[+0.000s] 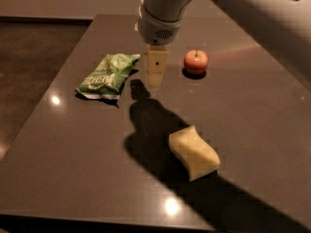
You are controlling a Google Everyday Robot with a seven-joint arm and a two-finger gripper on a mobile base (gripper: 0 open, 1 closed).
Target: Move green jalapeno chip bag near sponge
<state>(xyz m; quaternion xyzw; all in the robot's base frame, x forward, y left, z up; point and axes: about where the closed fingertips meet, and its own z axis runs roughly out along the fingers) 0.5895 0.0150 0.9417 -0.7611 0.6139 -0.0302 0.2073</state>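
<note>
Three items on bench: green jalapeno chip bag, sponge, apple, all on the dark bench.
Bag, place: left half of the bench, nearer the far edge than the near one, lying flat.
Bag, long axis: slantwise, one short end toward the near-left corner, the other toward the far-right corner; the white lettering follows that line.
Gripper: gripper hangs tip-down from the arm, over the middle of the bench's far half.
Gripper, state: seen as one pale slab from this side, so I cannot tell whether it is open or closed; it has hold of none of the three items.
Bag vs gripper: the bag lies just to the left of the gripper tip, its far-right end closest. The two do not touch.
Sponge: toward the near edge, a little right of centre, well apart from the bag; long axis from far-left to near-right.
Apple: right of the gripper, near it, on the far half, upright with stem on top.
Between bag and sponge: bare bench under the arm's dark shadow, which reaches the sponge's left side. The apple sits off that line, on the far side.
</note>
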